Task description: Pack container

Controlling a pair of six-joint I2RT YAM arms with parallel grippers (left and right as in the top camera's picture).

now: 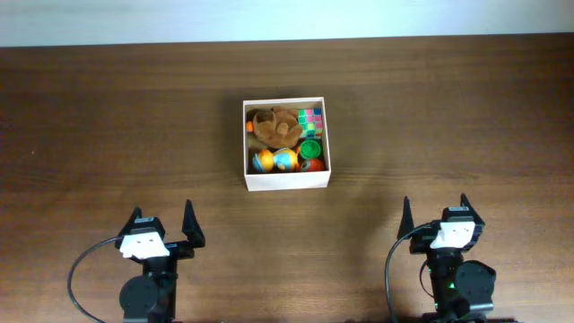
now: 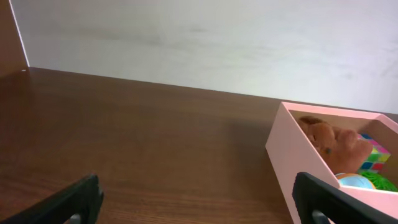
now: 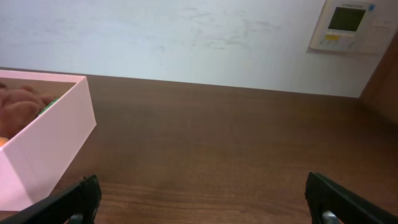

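Note:
The container [image 1: 288, 180] is a square pink-walled box at the table's middle, a little toward the back. Inside lie a brown plush toy [image 1: 274, 126], a colourful cube [image 1: 310, 119], a green toy [image 1: 309, 148] and an orange-and-blue ball toy [image 1: 274, 161]. The box also shows at the right of the left wrist view [image 2: 292, 162] and at the left of the right wrist view [image 3: 50, 149]. My left gripper [image 1: 163, 226] is open and empty at the front left. My right gripper [image 1: 436, 215] is open and empty at the front right. Both are well short of the box.
The wooden table [image 1: 108, 126] runs to a pale wall at the back. A wall control panel [image 3: 348, 25] shows in the right wrist view. Black cables [image 1: 85, 269] loop beside each arm base.

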